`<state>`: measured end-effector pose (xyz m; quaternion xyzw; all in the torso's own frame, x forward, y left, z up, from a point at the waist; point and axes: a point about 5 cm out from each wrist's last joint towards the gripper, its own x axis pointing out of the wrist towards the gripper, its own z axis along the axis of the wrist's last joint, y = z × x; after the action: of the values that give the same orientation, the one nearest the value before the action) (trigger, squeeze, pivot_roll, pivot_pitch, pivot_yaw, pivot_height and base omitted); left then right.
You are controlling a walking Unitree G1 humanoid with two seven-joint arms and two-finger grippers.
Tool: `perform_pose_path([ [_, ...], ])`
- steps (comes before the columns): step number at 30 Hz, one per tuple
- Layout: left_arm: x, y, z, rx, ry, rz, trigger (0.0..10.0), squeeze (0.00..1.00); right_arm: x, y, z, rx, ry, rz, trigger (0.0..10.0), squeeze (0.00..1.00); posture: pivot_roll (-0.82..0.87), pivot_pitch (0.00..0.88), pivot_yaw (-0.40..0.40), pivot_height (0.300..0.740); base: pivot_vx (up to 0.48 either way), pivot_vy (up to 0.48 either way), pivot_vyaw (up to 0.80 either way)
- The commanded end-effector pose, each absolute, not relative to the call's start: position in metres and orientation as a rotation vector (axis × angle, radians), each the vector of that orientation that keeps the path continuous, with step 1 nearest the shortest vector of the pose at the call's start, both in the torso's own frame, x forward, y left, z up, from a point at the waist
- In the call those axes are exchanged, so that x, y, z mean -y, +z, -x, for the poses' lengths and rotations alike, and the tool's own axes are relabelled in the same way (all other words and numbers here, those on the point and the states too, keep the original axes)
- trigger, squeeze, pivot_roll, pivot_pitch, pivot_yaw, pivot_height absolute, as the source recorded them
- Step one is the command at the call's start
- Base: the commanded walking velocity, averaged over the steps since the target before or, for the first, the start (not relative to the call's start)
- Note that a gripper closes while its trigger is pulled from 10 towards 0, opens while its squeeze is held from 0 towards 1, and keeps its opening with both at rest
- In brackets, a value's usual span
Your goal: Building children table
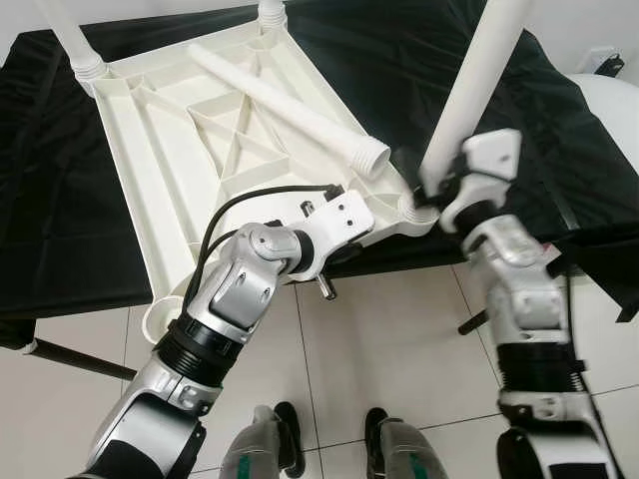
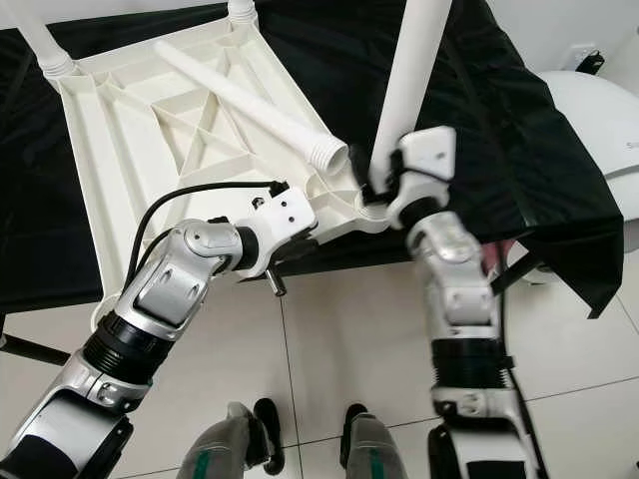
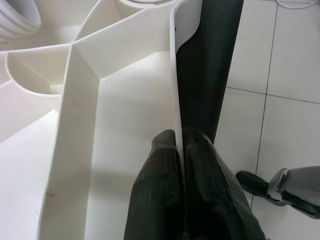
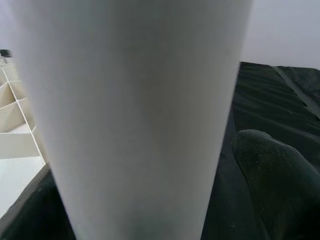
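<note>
White moulded plastic, ribbed with a lattice of thin webs, forms the upturned tabletop [image 1: 190,150] you are working on; it lies underside up on a desk [image 1: 60,200] draped in black cloth, its near edge overhanging the desk's front. Smooth round legs stand in the two far corner sockets [image 1: 75,40], and another tubular leg [image 1: 290,105], with a threaded end, lies loose across the ribs. At the near right corner a fourth leg [image 1: 479,80] rises from its socket, slightly tilted. Your right gripper [image 1: 436,190] is at this leg's base, with the pale tube close against a dark, grainy fingertip [image 4: 280,175] in the right wrist view; whether the fingers actually clamp it you cannot tell. Your left gripper [image 3: 182,165] is closed on the tabletop's thin near rim, its two black textured fingers [image 3: 155,190] pinching the wall from either side. Below the desk you see glossy off-white floor tiles [image 1: 399,339] and the robot's feet [image 1: 275,444]. To the right sits a rounded white object [image 2: 599,110].
</note>
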<state>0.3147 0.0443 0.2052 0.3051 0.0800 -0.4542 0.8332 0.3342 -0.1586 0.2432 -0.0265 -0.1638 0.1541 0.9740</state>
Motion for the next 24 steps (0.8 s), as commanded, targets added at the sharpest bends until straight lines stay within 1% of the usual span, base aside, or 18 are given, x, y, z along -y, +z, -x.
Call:
perform_pose_path([
  [1, -0.041, 0.219, -0.317, -0.078, -0.882, -0.670, 10.0, 0.00, 0.158, 0.240, -0.335, 0.311, 0.332, 0.044, 10.0, 0.00, -0.14, 0.210, 0.053, 0.740, 0.000, 0.000, 0.00],
  [11, -0.042, 0.219, -0.318, -0.077, -0.881, -0.675, 10.0, 0.00, 0.157, 0.235, -0.332, 0.289, 0.421, 0.052, 10.0, 0.00, -0.13, 0.207, 0.060, 0.740, 0.000, 0.000, 0.00],
  [23, -0.043, 0.220, -0.319, -0.078, -0.876, -0.674, 10.0, 0.00, 0.159, 0.229, -0.327, 0.263, 0.433, 0.020, 10.0, 0.00, -0.14, 0.212, 0.059, 0.740, 0.000, 0.000, 0.00],
  [24, -0.043, 0.220, -0.319, -0.078, -0.876, -0.674, 10.0, 0.00, 0.161, 0.229, -0.326, 0.258, 0.434, 0.009, 10.0, 1.00, -0.14, 0.212, 0.059, 0.740, 0.000, 0.000, 0.00],
])
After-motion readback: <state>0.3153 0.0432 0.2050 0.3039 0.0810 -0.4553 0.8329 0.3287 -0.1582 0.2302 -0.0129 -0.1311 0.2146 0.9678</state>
